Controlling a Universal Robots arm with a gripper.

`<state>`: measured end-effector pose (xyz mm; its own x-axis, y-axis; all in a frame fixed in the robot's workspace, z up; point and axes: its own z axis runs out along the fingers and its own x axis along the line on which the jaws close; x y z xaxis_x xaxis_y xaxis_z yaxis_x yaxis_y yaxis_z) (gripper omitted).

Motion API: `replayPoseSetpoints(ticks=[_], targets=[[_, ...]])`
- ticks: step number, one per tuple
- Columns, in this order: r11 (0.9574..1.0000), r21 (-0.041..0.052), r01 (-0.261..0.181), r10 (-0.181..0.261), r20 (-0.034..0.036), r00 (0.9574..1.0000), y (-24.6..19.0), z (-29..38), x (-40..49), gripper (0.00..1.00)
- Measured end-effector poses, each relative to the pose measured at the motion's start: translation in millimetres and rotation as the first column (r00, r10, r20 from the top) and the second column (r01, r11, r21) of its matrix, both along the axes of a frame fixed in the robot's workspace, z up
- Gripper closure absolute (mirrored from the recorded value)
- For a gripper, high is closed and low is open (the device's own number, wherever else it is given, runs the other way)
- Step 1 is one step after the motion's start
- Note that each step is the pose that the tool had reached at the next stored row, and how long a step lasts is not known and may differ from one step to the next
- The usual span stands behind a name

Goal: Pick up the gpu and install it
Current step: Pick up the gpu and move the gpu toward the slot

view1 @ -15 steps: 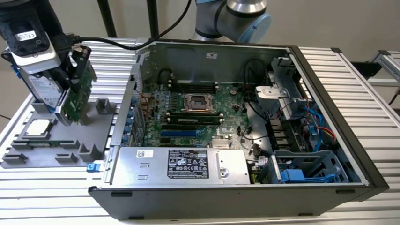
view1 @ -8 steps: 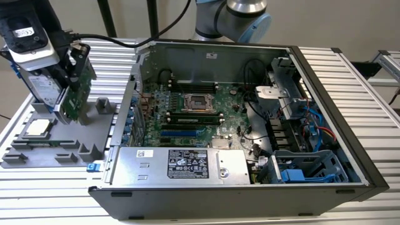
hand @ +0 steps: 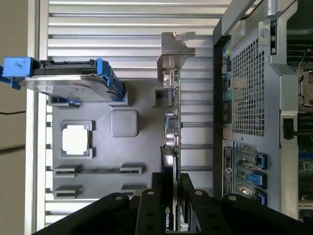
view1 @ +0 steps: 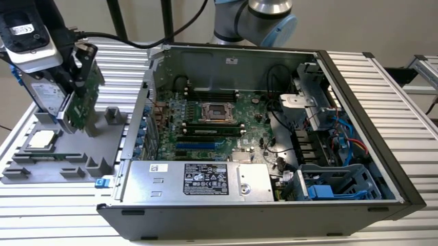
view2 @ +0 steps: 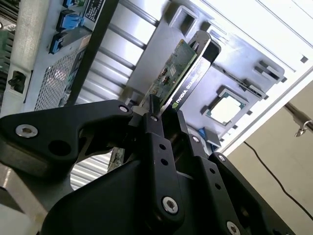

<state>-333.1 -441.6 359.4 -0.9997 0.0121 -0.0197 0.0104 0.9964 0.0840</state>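
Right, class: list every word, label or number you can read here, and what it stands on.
White label on the silver power supply box: too small to read.
White lettering on the black cooler of the flat green gpu card: a maker's mark, not quoted.
Label on the silver hard drive with blue clips: blurred.

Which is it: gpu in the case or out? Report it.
Out. The gpu hangs in the air above the gray tray, beside the open case; the end effector grips its edge.
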Motion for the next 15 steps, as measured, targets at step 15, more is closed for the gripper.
replayPoseSetpoints(ticks=[15], targets=[[1.0000,0.0000,0.000,0.000,0.0001,1.0000,0.0,11.5,0.0,1.00]])
